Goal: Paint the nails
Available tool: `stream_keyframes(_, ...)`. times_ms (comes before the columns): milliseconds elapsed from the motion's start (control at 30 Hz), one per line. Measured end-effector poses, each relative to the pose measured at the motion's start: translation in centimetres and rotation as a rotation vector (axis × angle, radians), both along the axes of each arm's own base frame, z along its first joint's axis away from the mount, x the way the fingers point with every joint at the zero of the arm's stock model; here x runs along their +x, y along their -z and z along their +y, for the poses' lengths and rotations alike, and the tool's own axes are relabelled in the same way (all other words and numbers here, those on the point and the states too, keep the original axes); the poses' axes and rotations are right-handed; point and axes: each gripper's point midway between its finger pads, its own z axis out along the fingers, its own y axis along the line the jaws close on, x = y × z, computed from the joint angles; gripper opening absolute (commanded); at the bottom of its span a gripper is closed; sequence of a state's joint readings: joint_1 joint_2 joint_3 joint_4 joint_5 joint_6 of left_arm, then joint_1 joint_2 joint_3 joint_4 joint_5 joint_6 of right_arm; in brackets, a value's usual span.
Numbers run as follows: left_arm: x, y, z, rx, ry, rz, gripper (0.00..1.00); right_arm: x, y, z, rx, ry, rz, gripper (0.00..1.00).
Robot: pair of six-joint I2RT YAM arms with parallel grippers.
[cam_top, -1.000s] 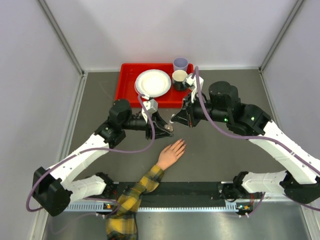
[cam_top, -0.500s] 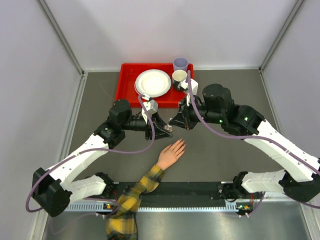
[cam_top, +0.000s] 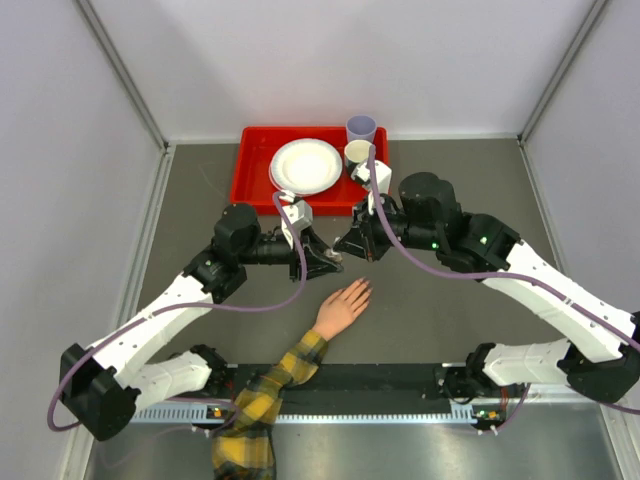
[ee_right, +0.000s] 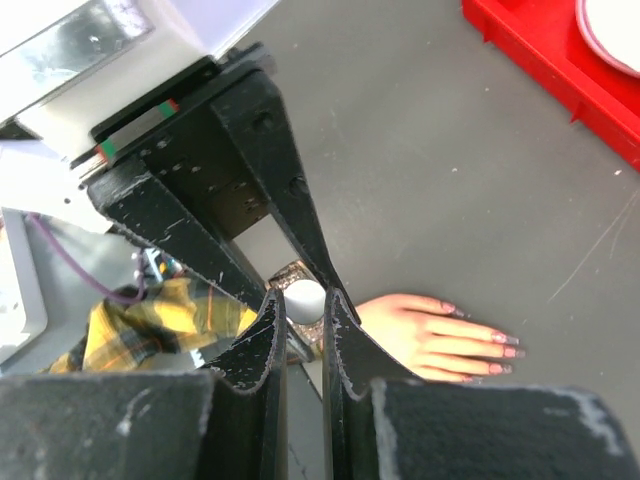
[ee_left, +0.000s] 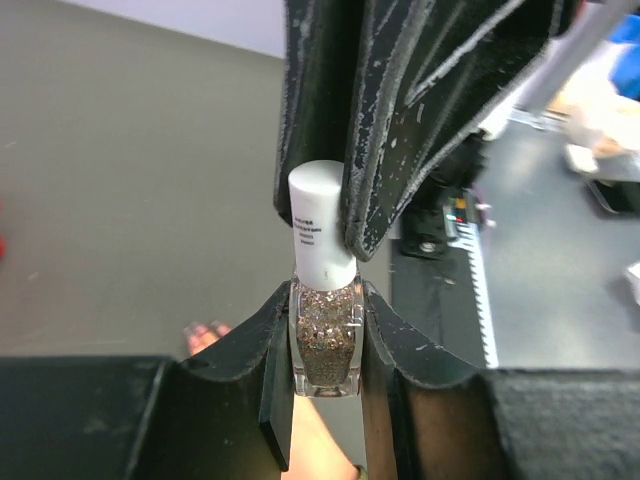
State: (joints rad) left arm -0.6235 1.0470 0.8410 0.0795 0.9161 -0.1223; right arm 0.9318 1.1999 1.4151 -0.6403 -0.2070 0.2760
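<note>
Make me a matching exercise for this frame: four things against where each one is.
1. left gripper
2. right gripper
3. white plate
4. mannequin hand

A. in the red tray
B. shut on the white cap
C. lying on the table
D. shut on the glass of the nail polish bottle

Pairs: 1-D, 2-B, 3-A, 4-C

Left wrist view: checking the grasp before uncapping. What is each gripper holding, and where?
Left gripper clamps the small clear glitter-polish bottle by its glass body; right gripper pinches its white cylindrical cap.
</note>
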Motion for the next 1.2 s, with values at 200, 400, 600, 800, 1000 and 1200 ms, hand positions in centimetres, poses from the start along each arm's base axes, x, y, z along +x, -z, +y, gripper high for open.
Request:
stream_keyframes(200, 2.0, 1.0, 1.3, 0.02, -0.198, -0.024, 0.0, 1.6, 1.0, 1.4, -0.001, 0.202, 0.018, 0.0)
stream_keyframes(400, 5.5, 3.2, 3.5, 0.109, -0.432, -0.031, 0.0, 4.8, 3.1, 3.8, -0.014, 0.561, 0.094, 0.0)
stream_keyframes(600, 5.7, 5.6, 4.4, 0.176, -0.48, -0.001, 0.0, 5.2, 5.3, 4.7, -0.044, 0.66, 0.122, 0.21)
stream_keyframes(800, 5.0, 3.4, 4.2, 0.107, -0.451, -0.049, 0.0, 4.0, 4.2, 4.9, -0.036, 0.594, 0.112, 0.59)
stream_keyframes(1000, 3.8, 0.9, 3.1, 0.031, -0.355, -0.097, 0.0, 2.6, 0.8, 2.1, -0.023, 0.477, 0.053, 0.76)
stream_keyframes(1200, 2.0, 1.0, 1.2, 0.024, -0.176, -0.047, 0.0, 1.6, -3.2, -1.8, 0.026, 0.311, -0.016, 0.78)
